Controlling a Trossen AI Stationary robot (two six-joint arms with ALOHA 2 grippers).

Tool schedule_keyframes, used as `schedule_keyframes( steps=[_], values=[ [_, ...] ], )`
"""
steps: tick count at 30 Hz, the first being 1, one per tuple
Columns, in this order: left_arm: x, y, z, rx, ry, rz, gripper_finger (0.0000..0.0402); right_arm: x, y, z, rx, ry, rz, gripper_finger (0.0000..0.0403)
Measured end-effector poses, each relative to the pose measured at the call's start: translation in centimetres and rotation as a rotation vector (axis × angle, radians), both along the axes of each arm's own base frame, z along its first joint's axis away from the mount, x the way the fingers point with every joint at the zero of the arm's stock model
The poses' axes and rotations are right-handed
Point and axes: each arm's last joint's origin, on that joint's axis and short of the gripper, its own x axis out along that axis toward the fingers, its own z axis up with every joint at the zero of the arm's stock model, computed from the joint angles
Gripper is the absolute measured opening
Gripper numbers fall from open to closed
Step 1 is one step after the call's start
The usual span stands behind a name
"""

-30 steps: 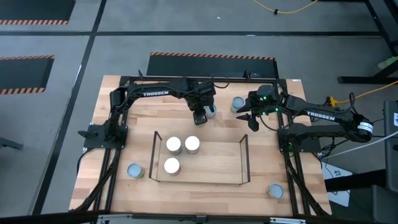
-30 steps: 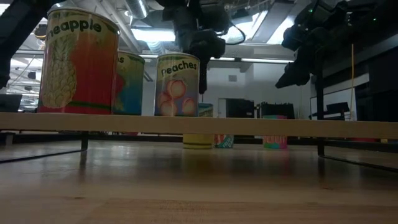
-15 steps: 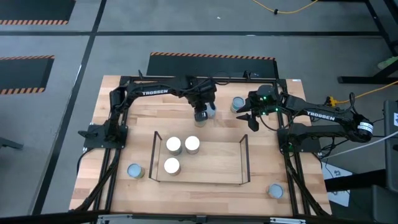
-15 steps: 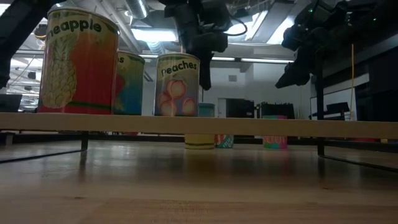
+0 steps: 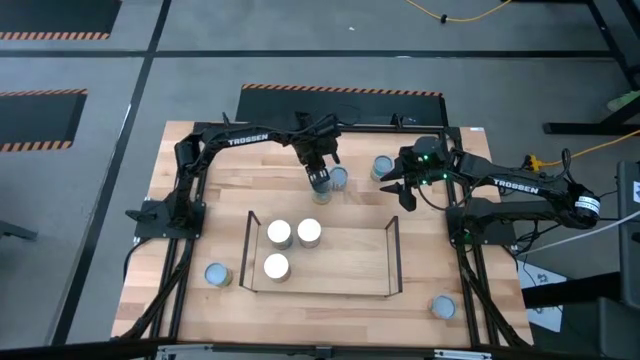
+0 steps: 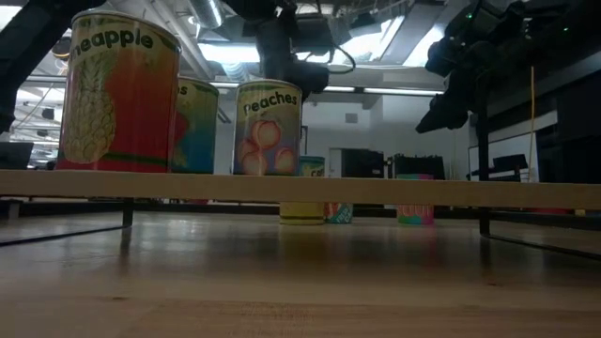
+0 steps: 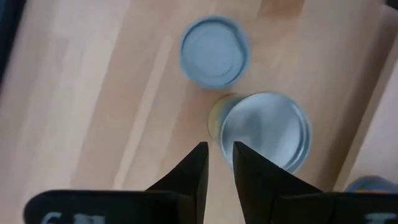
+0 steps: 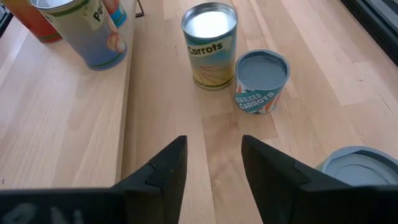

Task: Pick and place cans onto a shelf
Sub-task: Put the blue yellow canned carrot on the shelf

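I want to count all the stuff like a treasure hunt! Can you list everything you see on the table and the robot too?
table: one, light wood, under everything.
shelf: one, light-wood board with black wire ends, at the middle front of the table.
cans on the shelf: three, white tops, at its left end.
cans at the back: three, one silvery top and two pale-blue tops, behind the shelf.
cans at the front: two, pale-blue tops, one near each front corner.
left gripper: one, dark, jaws slightly apart and empty, over the back cans.
right gripper: one, dark, jaws open and empty, at the back right.

Overhead, table-level and two close wrist views, all sharing the shelf [image 5: 320, 250].
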Motion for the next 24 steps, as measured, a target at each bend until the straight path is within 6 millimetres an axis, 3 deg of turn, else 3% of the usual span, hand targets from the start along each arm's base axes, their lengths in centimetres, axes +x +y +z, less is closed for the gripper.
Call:
schedule_keyframes(
  steps=[10, 24],
  values=[
    [-0.8, -0.3, -1.4, -0.113, 0.082, 0.239, 0.0067, 0.0, 0.0, 0.0, 0.0, 0.0, 0.0, 0.0158],
    [-0.3, -0.8, -1.3, -0.159, 0.049, 0.269, 0.0066, 0.0, 0.0, 0.0, 0.0, 0.001, 0.0, 0.0158]
  ],
)
